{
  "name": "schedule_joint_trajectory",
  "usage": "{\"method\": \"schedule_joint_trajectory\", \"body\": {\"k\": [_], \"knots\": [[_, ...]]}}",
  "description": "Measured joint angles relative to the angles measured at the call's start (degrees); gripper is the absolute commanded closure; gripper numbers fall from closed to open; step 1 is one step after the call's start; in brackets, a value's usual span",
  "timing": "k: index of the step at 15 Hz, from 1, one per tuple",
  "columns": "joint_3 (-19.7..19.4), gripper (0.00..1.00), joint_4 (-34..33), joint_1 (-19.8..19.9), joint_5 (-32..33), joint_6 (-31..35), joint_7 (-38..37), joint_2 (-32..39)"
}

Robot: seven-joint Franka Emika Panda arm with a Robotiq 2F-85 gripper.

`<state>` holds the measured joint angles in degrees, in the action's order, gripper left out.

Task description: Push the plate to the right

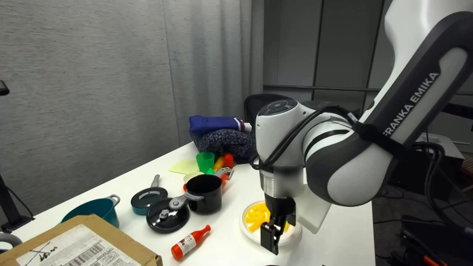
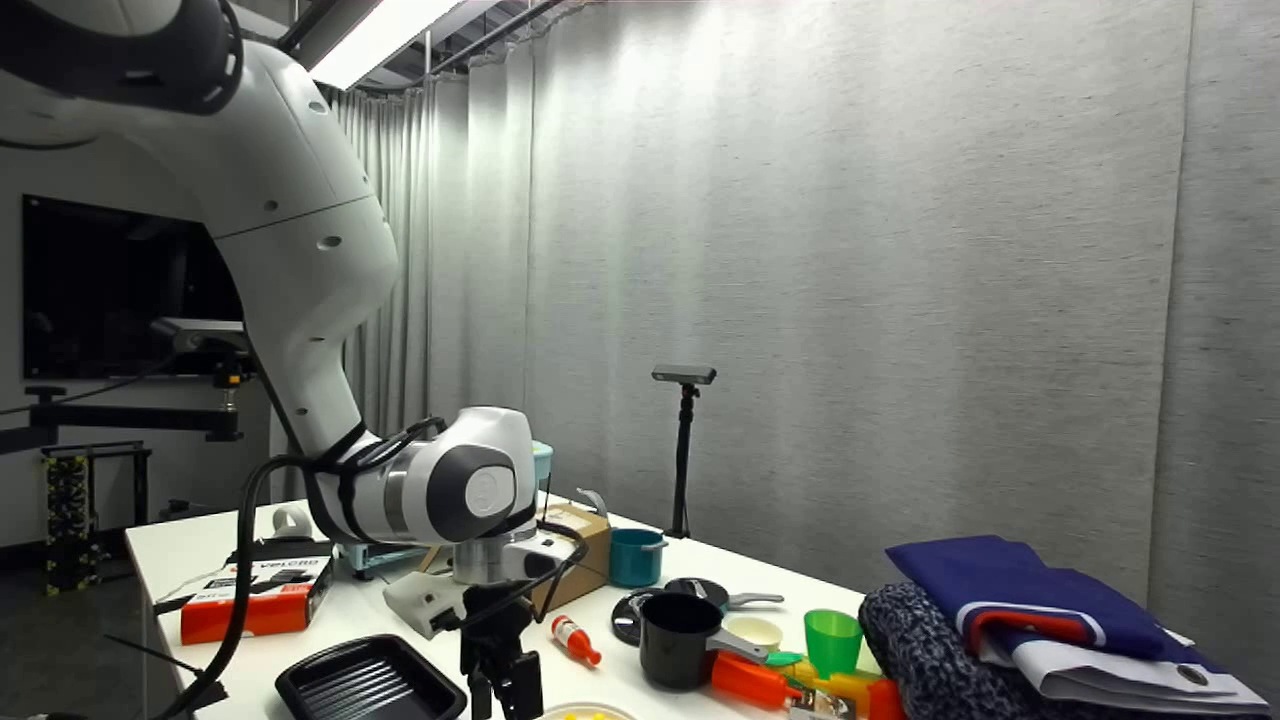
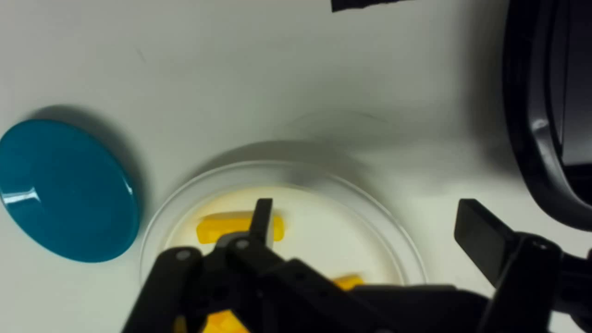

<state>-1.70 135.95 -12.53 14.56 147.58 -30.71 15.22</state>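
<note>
In an exterior view, the plate [image 1: 293, 236] sits on the table [image 1: 340, 240], with food-like pieces [image 1: 255, 216] on it. To its left lies a bottle [image 1: 191, 242]; beyond the bottle stands a saucepan [image 1: 205, 197], with a cup [image 1: 205, 162] behind that and a lid [image 1: 168, 221] just left of it. Farther left, a carton [image 1: 79, 244] lies in front of a casserole [image 1: 96, 208]. In the wrist view, a dish [image 3: 69, 189] lies just left of the plate, a baking tray [image 3: 527, 106] to its right, and the claw [image 3: 365, 217] spans the plate's right rim.

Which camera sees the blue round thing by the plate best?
The wrist view: the blue round thing shows big and nearly whole there, beside the plate, with nothing in front of it. I can't spot it in either exterior view.
</note>
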Motion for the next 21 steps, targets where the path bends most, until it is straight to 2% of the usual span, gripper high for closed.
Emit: {"method": "schedule_joint_trajectory", "body": {"k": [3,7,13,17,21], "knots": [[-1.07,0.0,0.7,0.03,0.44,0.0,-0.36,0.64],[-3.79,0.0,0.01,-0.04,5.01,0.11,-4.35,2.09],[-6.76,0.0,-6.72,-0.08,9.38,0.19,-10.87,5.07],[-7.38,0.0,-11.66,-0.08,9.63,0.19,-12.83,7.28],[-7.31,0.0,-13.29,-0.07,8.76,0.19,-13.7,8.22]]}}
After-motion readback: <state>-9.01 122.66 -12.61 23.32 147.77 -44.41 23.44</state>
